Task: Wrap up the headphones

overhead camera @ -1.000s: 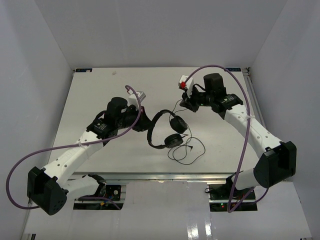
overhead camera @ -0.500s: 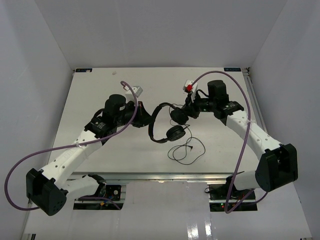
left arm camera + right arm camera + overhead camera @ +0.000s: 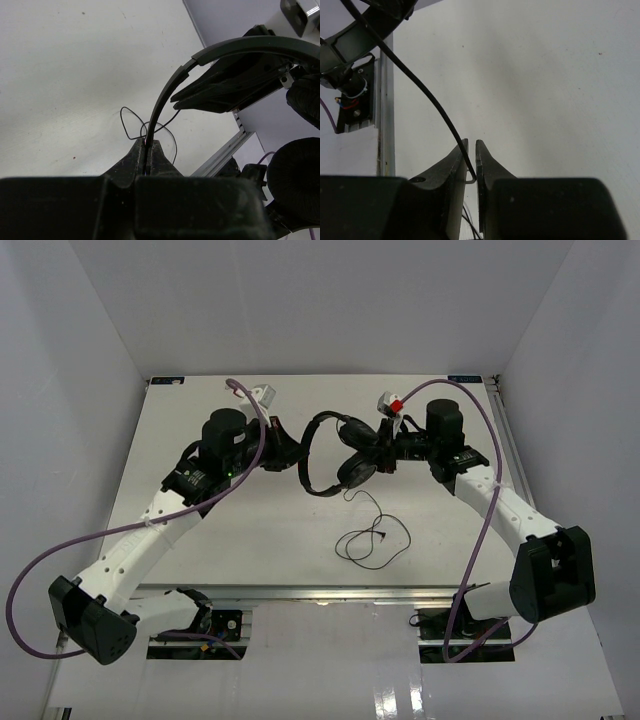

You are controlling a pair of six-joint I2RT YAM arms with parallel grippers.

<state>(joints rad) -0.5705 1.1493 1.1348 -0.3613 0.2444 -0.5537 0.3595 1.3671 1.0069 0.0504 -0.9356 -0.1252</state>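
The black headphones (image 3: pixel 314 443) hang in the air between my two grippers, above the table's middle. My left gripper (image 3: pixel 288 455) is shut on the thin headband (image 3: pixel 210 50); the band rises straight out of the pinched jaws (image 3: pixel 149 144). The two earcups (image 3: pixel 352 468) hang by my right gripper (image 3: pixel 381 452). The right gripper (image 3: pixel 471 146) is slightly open around the thin black cord (image 3: pixel 420 85), which bends at the jaws. The rest of the cord (image 3: pixel 372 538) trails down to a loose loop on the table.
Thick purple cables (image 3: pixel 480 510) arc over both arms. A white table (image 3: pixel 200 530) carries everything, with grey walls on three sides and a metal rail (image 3: pixel 330 592) along the near edge. A red-and-white part (image 3: pixel 392 403) sits on the right wrist.
Both grippers have lifted the headphones off the table and carried them toward the far side. The earcups have risen next to the right gripper, and the cord now stretches down to its loop.
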